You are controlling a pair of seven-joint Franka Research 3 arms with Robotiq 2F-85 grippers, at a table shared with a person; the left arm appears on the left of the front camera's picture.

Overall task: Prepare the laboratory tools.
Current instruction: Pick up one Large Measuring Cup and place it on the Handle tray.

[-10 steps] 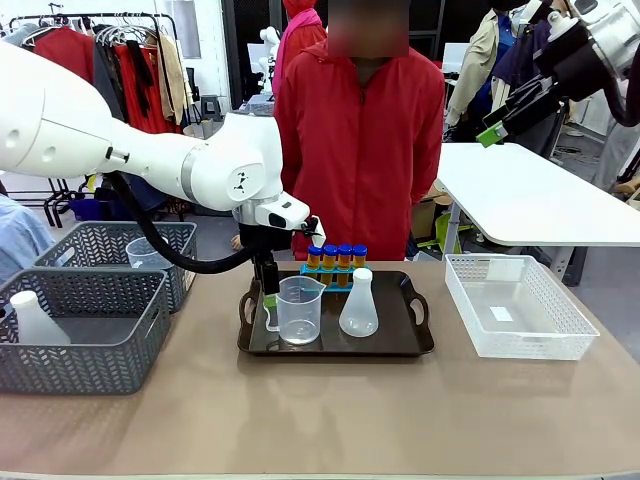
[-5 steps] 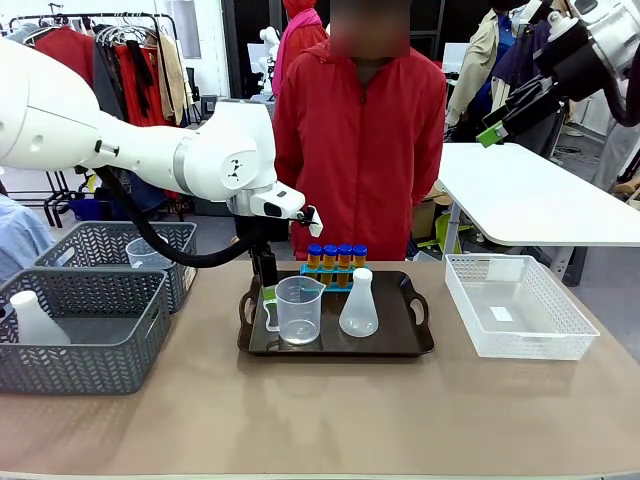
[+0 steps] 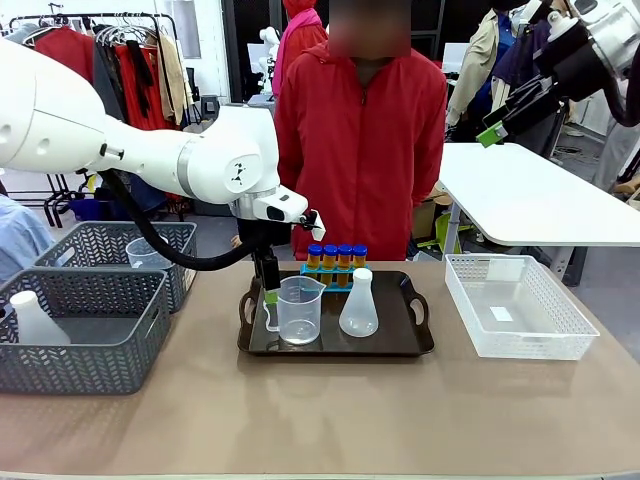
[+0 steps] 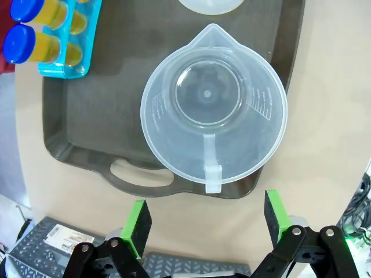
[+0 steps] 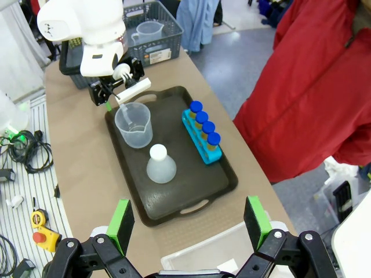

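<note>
**Tray loaded, beaker just released**

Left gripper (image 4: pixel 203 217) at lower centre, spread wide, empty, over beaker (image 3: pixel 298 309) handle. Beaker, flask (image 3: pixel 358 305), tubes (image 3: pixel 337 257) in rack (image 3: pixel 332 272) all on tray (image 3: pixel 415 345), mid-frame. Right gripper (image 5: pixel 188 219) spread, high up. Apparently near done.

Left white arm's black, green-padded end effector (image 4: pixel 206 223) pointing straight down, jaws spread wide, gripping nothing. Right end effector (image 5: pixel 188 223) raised high, likewise agape and empty.
</note>
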